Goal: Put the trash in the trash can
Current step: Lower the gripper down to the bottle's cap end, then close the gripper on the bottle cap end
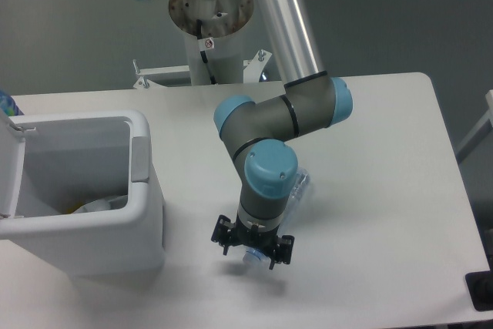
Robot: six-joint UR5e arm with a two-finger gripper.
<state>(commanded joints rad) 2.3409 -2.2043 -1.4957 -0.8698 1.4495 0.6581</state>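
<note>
Black two-finger gripper [253,250] clamped on clear crinkled plastic water bottle [297,190], pale cap poking out below the fingers. Large white boxy plastic bin [142,213], lid open, sits at 9 o'clock, apart.

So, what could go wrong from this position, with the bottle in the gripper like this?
1. The gripper seems to hold the bottle near its cap end. The crinkled plastic could slip or twist out during the lift.
2. The long body sticks out past the wrist, so it might hit the thick rim of the trash can on the way in.
3. A release too early would drop it on the table.
</note>
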